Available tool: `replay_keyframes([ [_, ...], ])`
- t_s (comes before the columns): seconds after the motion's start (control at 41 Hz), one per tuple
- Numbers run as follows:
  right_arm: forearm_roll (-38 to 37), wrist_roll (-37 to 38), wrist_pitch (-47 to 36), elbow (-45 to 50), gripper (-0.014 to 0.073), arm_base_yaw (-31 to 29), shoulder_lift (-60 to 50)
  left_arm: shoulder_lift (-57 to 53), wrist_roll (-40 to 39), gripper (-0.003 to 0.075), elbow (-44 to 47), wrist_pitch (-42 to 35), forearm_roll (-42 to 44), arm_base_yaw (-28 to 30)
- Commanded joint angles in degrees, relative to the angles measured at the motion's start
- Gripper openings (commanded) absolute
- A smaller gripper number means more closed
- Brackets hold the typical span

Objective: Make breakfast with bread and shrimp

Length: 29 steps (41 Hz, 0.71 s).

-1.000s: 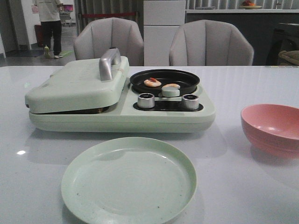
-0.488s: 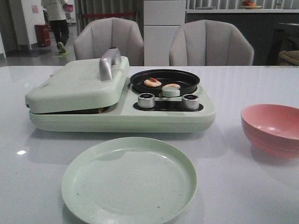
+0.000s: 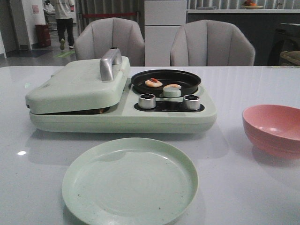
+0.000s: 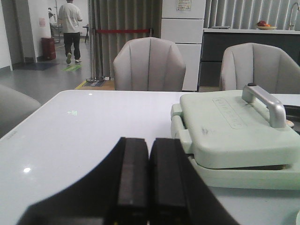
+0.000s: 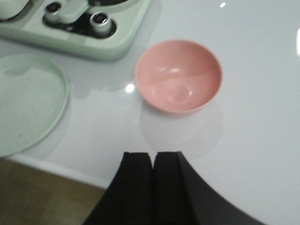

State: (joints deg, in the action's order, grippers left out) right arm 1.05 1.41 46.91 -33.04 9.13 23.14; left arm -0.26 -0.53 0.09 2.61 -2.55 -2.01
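Under the cooker lid (image 3: 77,84), bread hidden, left tool (image 4: 149,176) and right tool (image 5: 153,180) both clenched empty.

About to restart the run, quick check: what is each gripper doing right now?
Left gripper: closed, fingers pressed together, holding nothing.
Right gripper: closed, fingers together, holding nothing, above the table edge near the pink bowl.
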Motion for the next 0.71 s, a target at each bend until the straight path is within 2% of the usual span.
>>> replay_keyframes([
  [0.0,-1.05,0.1,-15.24,4.43,0.0035,-3.74,-4.47,-0.98,-0.29,0.0101,1.73,-5.2,-0.09,-0.33],
  [0.146,-1.05,0.1,-31.41,16.51,0.0035,-7.44,-12.73,-0.98,-0.29,0.0101,1.73,-5.2,-0.09,-0.33],
  [0.341,-1.05,0.1,-42.86,29.92,0.0035,-9.9,-21.42,-0.98,-0.29,0.0101,1.73,-5.2,-0.09,-0.33],
  [0.439,-1.05,0.1,-46.91,33.86,0.0035,-9.9,-23.71,-0.98,-0.29,0.0101,1.73,-5.2,-0.09,-0.33],
  [0.488,-1.05,0.1,-45.09,33.59,0.0035,-9.6,-25.06,-0.98,-0.29,0.0101,1.73,-5.2,-0.09,-0.33],
  [0.683,-0.75,0.1,-46.41,33.67,0.0035,-8.24,-25.06,-0.98,-0.29,0.0101,1.73,-5.2,-0.09,-0.33],
])
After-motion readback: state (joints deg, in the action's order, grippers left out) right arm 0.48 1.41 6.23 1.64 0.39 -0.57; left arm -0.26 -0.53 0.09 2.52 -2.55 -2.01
